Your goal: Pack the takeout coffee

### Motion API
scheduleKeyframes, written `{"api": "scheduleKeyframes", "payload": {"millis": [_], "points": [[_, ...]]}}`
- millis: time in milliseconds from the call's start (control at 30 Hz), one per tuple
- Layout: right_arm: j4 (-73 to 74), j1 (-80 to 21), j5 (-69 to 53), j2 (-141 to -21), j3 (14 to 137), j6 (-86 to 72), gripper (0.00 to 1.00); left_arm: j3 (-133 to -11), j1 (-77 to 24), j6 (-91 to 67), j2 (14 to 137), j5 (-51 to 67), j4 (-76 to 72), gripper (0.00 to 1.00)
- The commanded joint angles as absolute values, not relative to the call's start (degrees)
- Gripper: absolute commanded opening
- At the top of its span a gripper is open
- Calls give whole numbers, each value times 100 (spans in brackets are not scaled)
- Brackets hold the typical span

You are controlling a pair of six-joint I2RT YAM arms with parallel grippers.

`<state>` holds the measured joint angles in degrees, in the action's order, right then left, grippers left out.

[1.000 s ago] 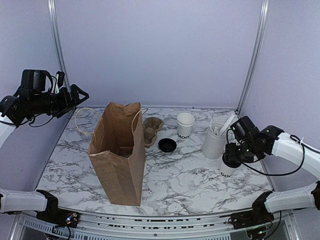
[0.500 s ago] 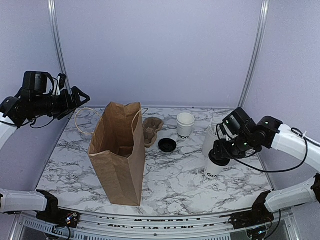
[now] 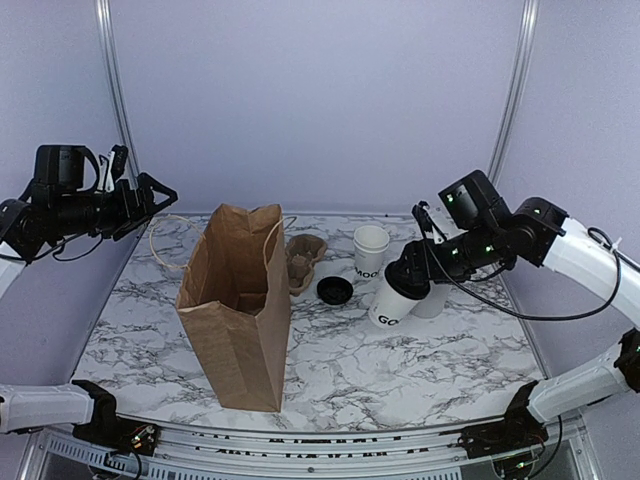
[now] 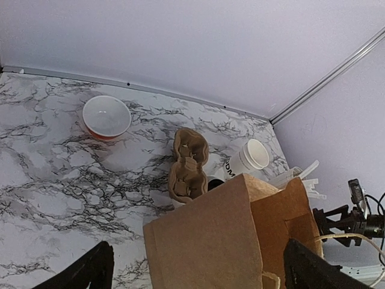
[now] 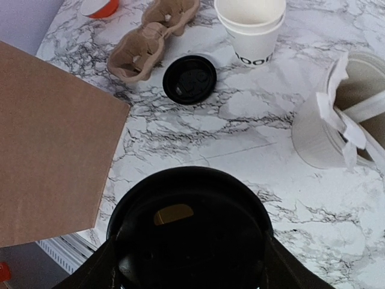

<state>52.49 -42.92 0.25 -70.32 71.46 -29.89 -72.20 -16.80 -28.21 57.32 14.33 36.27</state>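
Coffee: takeout coffee (image 3: 393, 298), black lid on, tilted, off the counter (image 3: 400, 370), right of centre in the top view.
Right arm: right gripper (image 3: 410, 274) clamped on the cup's lid, jaws partly spread.
Left arm: left gripper (image 3: 157, 193) upper left of frame, jaws fully apart, nothing in them.
Bag: paper bag (image 3: 237, 310) upright, mouth open, left of centre, apart from the cup.
Progress: pickup looks done; carry over and lowering in left, 1 cup.

White arm segments (image 3: 585, 262), black joint housings (image 3: 470, 205), small green lights (image 3: 449, 197), thin black cables (image 3: 520, 318)

One coffee (image 3: 392, 300), perhaps two stacked cups (image 3: 370, 250)
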Motion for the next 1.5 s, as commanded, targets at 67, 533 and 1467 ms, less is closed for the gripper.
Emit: {"api": "scheduleKeyframes", "payload": {"millis": [67, 533, 1467], "points": [[5035, -4351, -177, -7429, 8175, -2637, 61, -7208, -1635, -2752, 5396, 2214, 3501, 99], [5224, -4348, 163, -8707, 10975, -2022, 60, -6735, -2298, -2726, 5150, 2450, 3908, 86], [4845, -4727, -549, -9763, 12901, -1593, 57, -7188, -3766, -2754, 5937, 1467, 4346, 33]]}}
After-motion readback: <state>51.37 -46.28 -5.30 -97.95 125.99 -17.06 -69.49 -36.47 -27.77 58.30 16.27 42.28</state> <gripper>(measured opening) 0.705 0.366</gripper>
